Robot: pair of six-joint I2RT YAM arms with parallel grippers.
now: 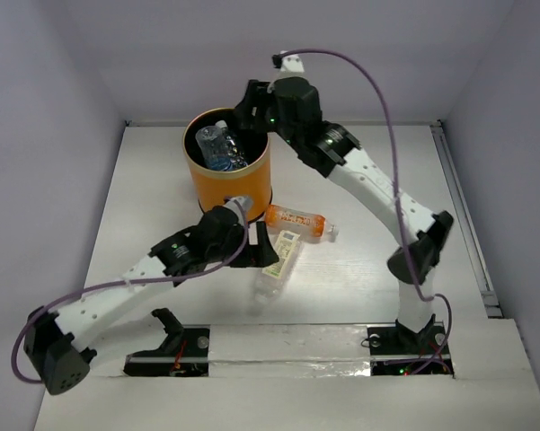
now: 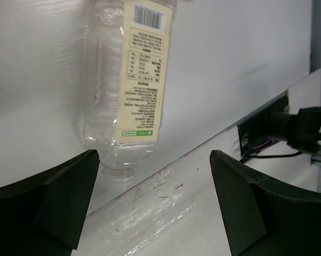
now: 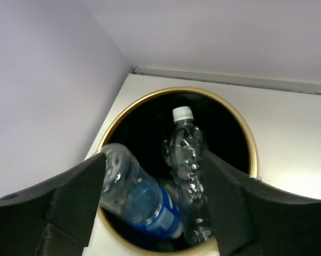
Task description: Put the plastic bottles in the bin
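Note:
The orange bin (image 1: 226, 180) stands at the back left of the table, its gold rim (image 3: 247, 133) under my right gripper (image 3: 152, 181). That gripper (image 1: 250, 112) hangs open over the bin's mouth, holding nothing. Inside lie a blue-labelled bottle (image 3: 147, 205) and a clear white-capped bottle (image 3: 186, 154), seen together from above as bottles (image 1: 220, 145). An orange bottle (image 1: 296, 221) lies on the table just right of the bin. A clear bottle with a pale yellow label (image 1: 281, 256) (image 2: 131, 80) lies in front of it. My left gripper (image 1: 259, 247) (image 2: 155, 181) is open beside that bottle, whose neck is near the left finger (image 2: 69, 192).
White walls close the table in at the back and both sides. A metal rail (image 1: 464, 220) runs along the right edge. The right arm's base and cables (image 2: 296, 130) show past the labelled bottle. A shiny taped strip (image 1: 287, 346) crosses the near edge between the bases.

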